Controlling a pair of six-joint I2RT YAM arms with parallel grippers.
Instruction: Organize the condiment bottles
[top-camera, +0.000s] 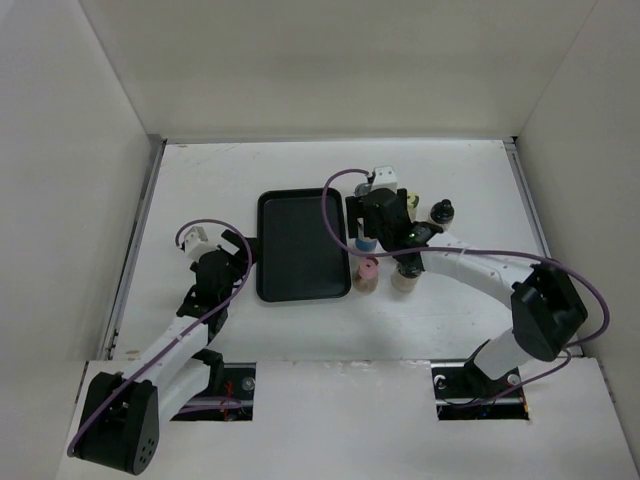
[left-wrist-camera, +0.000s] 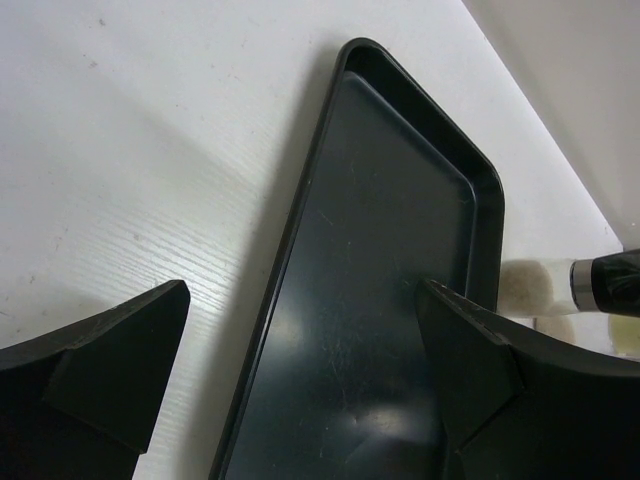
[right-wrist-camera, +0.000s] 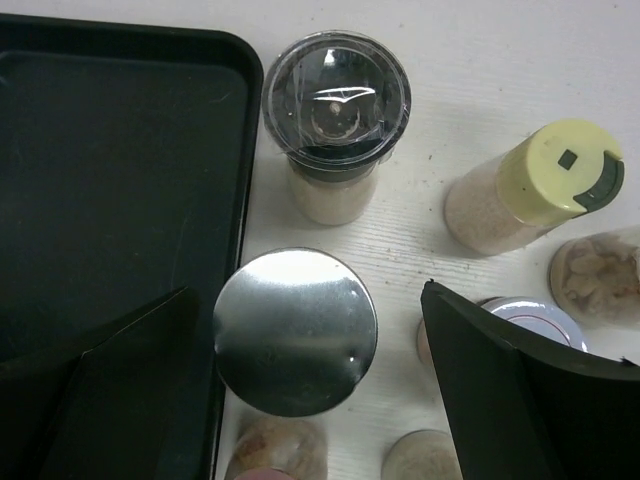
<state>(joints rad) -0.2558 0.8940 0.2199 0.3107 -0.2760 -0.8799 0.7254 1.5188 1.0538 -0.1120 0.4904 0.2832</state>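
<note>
Spread wide and holding nothing, the left hand (left-wrist-camera: 300, 290) straddles the left rim of the black tray (left-wrist-camera: 400, 250), one finger over the white counter (left-wrist-camera: 150, 150) and the other over the tray floor. Right of the tray, the condiment bottles (top-camera: 367, 270) stand clustered on the counter. Among them are a silver-lidded jar (right-wrist-camera: 295, 330) just beside the rim, a clear-domed grinder (right-wrist-camera: 335, 100) beyond it, and a yellow-capped shaker (right-wrist-camera: 560, 170) farther right. Above them the right hand (right-wrist-camera: 305, 300) hangs open, fingers either side of the silver-lidded jar, gripping nothing.
</note>
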